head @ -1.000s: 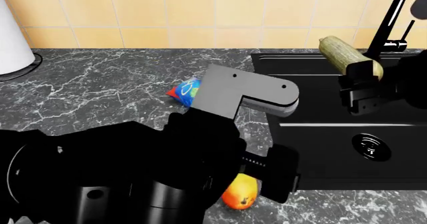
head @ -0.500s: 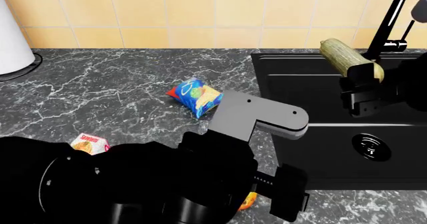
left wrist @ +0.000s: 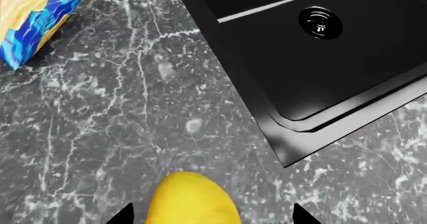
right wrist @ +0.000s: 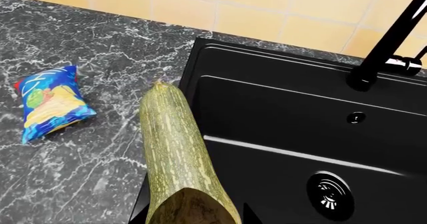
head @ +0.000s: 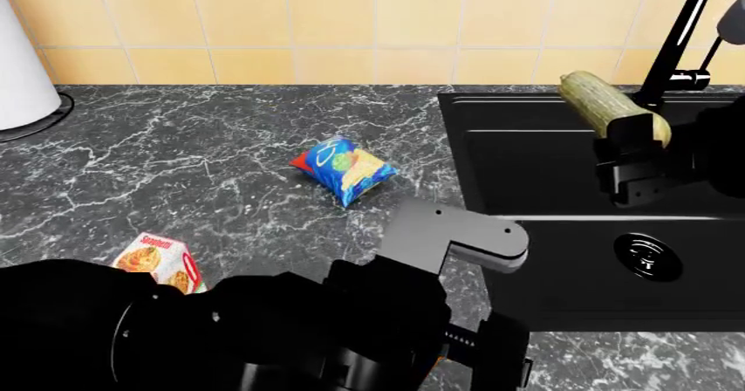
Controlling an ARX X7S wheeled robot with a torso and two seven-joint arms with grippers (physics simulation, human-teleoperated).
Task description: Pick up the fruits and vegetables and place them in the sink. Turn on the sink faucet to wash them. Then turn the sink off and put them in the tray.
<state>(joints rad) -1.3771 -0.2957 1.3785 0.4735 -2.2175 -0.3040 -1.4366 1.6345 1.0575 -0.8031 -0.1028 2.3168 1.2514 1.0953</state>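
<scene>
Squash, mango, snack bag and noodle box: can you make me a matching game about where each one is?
Things:
1. squash
2. mango
3. blue snack bag
4. spaghetti box

Places:
A. lying on the counter between the spaghetti box and the sink
B. held up over the sink in the right claw
C. on the counter right in front of the left wrist camera, between the left claw's tips
D. on the counter beside the robot's big black left arm

Pairs: 1-B, 2-C, 3-A, 4-D
</scene>
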